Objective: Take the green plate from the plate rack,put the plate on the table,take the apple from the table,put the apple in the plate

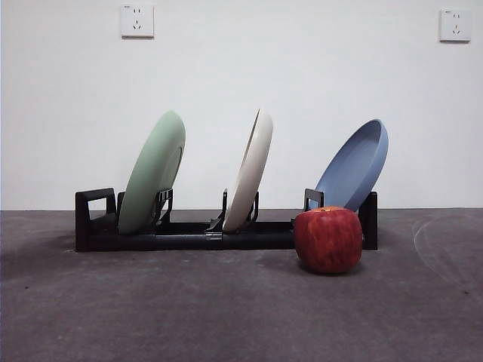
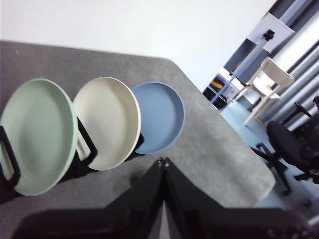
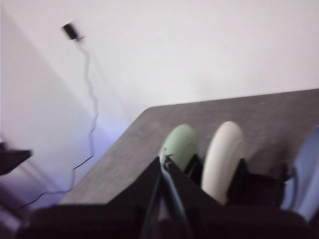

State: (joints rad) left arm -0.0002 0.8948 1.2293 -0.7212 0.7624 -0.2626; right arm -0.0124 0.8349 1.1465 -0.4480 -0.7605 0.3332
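The green plate [image 1: 153, 172] stands tilted in the left slot of the black plate rack [image 1: 189, 235]. It also shows in the left wrist view [image 2: 37, 134] and the right wrist view [image 3: 180, 144]. The red apple [image 1: 328, 239] sits on the grey table [image 1: 226, 309] in front of the rack's right end. My left gripper [image 2: 163, 162] is shut and empty, held away from the plates. My right gripper [image 3: 163, 162] is shut and empty, away from the rack. Neither gripper shows in the front view.
A cream-white plate [image 1: 250, 172] stands in the rack's middle slot and a blue plate [image 1: 355, 166] leans at its right end. The table's edge and a rounded corner [image 2: 259, 184] lie beyond the rack, with chairs past it.
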